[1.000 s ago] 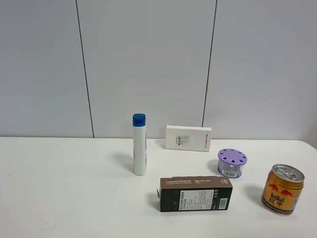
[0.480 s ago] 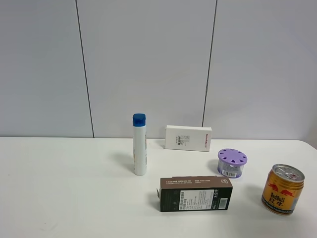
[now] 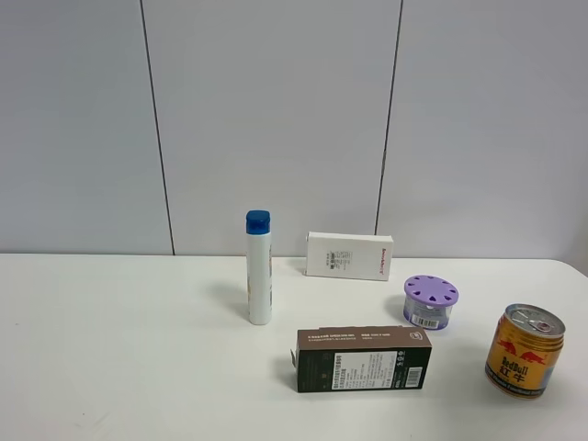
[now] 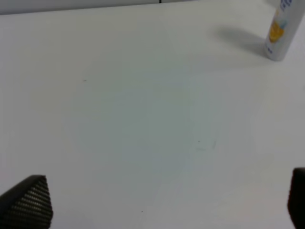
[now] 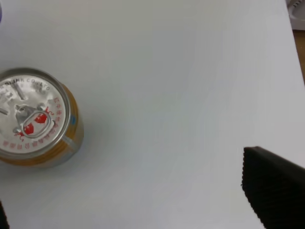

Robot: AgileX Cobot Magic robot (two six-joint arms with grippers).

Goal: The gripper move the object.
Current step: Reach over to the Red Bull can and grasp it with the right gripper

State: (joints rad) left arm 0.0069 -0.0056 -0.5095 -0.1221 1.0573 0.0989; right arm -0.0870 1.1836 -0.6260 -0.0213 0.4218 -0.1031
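The gold drink can [image 3: 524, 351] with the red bulls logo and silver top stands upright at the front right of the white table [image 3: 119, 349]. Neither gripper shows in the exterior high view. In the right wrist view the can [image 5: 35, 117] is seen from above, and my right gripper [image 5: 138, 205] is open with its black fingertips [image 5: 271, 191] wide apart, short of the can and holding nothing. In the left wrist view my left gripper [image 4: 162, 205] is open and empty over bare table, its fingertips [image 4: 28, 200] at the frame's corners.
A white bottle with a blue cap [image 3: 259, 268] stands mid-table and also shows in the left wrist view [image 4: 282, 28]. A white box [image 3: 349, 255] stands at the back, a dark box [image 3: 363, 358] in front, and a purple-lidded container [image 3: 430, 301] left of the can. The table's right edge [image 5: 298, 57] is near the can.
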